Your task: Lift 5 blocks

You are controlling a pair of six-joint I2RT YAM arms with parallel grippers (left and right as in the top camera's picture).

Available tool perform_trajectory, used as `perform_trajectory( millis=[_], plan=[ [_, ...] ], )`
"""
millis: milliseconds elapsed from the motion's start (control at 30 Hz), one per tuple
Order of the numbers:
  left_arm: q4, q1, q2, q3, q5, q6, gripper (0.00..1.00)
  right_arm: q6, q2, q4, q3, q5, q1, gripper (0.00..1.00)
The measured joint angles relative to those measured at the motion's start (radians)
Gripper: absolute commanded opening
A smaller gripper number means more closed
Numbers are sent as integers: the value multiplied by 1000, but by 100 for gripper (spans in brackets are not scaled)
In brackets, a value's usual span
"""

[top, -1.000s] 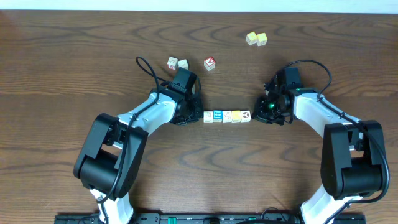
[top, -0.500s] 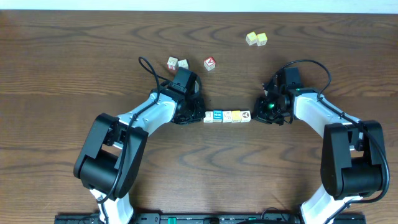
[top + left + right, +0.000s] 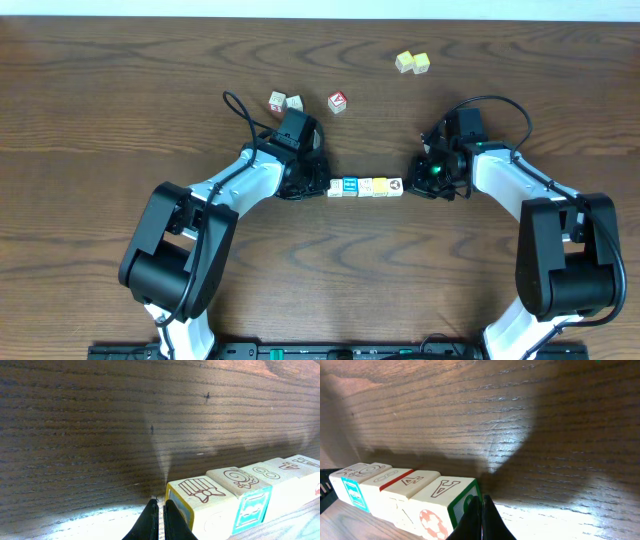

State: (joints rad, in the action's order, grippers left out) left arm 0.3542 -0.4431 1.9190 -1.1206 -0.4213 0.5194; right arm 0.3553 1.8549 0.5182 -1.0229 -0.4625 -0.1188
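Observation:
Five small printed blocks point(image 3: 365, 187) lie end to end in a straight row at the middle of the table. My left gripper point(image 3: 323, 187) is shut, and its tips press the row's left end. The left wrist view shows those shut tips point(image 3: 159, 505) against the yellow-edged end block point(image 3: 200, 492). My right gripper point(image 3: 408, 185) is shut too, its tips point(image 3: 481, 501) touching the green-bordered face of the right end block point(image 3: 449, 491). Neither gripper holds anything between its fingers. I cannot tell whether the row rests on the wood or hangs just above it.
A red-topped cube point(image 3: 338, 101) and two white cubes point(image 3: 285, 102) sit behind the left arm. A pale yellow-green pair of cubes point(image 3: 412, 62) lies at the back right. The table's far edge runs along the top of the overhead view.

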Motion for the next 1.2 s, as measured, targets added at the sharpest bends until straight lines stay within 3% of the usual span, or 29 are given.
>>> perform_trajectory(
  millis=[1200],
  plan=[
    [24, 0, 0, 0, -3, -4, 7, 111, 0, -27, 0, -5, -2, 1]
  ],
)
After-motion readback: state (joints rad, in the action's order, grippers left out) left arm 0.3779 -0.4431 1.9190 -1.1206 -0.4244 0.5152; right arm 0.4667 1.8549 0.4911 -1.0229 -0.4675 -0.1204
